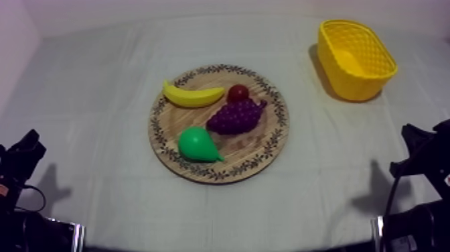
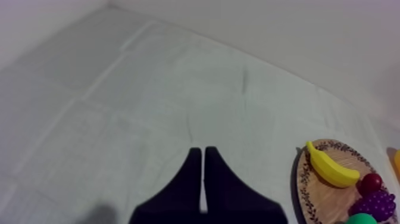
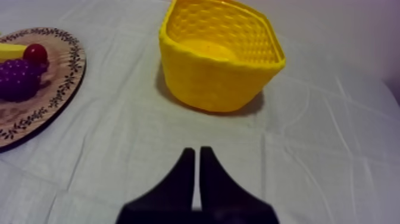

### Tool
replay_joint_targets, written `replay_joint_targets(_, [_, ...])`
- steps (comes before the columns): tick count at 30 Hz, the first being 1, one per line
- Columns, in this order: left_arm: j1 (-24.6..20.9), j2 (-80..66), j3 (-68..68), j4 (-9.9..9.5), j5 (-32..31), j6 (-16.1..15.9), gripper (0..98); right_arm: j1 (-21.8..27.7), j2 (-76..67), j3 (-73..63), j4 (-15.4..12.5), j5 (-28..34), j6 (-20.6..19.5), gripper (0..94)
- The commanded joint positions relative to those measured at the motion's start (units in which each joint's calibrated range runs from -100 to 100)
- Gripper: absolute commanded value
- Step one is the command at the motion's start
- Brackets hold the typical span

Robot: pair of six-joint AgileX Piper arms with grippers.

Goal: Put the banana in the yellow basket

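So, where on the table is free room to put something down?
Bare cloth lies between the wooden board and the yellow basket, left of the board, and in front of it. The board is crowded: banana, small red fruit, grapes, pear.

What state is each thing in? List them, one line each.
banana: lying on the wooden board, ungripped
pear: lying on the board
bunch of grapes: on the board
small red fruit: on the board
yellow basket: upright, empty
left claw: shut, holding nothing
right claw: shut, holding nothing
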Motion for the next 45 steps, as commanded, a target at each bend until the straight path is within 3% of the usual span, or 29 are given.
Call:
replay_joint_targets(1, [0.02, -0.05, -0.01, 0.03, -0.01, 0.02, 0.1, 0.0, -0.02, -0.05, -0.02, 0.05, -0.03, 0.7])
replay_joint_targets(22, [0.02, -0.05, -0.01, 0.03, -0.01, 0.02, 0.1, -0.14, -0.02, -0.05, -0.02, 0.05, -0.15, 0.6])
replay_joint_targets(27, [0.02, -0.05, -0.01, 0.03, -0.01, 0.02, 0.1, -1.43, -0.02, -0.05, -0.02, -0.19, -1.16, 4.0])
replay_joint_targets(31, [0.02, -0.05, -0.01, 0.03, -0.01, 0.02, 0.1, -2.84, -0.02, 0.01, -0.03, -0.43, -4.16, 2.6])
replay_joint_targets(39, [0.02, -0.05, -0.01, 0.03, -0.01, 0.01, 0.1, -2.3, 1.71, -1.81, 1.29, 3.51, -1.95, 0.6])
replay_joint_targets(45, [0.02, -0.05, -0.01, 0.03, -0.01, 0.02, 0.1, -4.08, 11.18, -14.05, 0.63, 6.12, 0.93, 1.8])
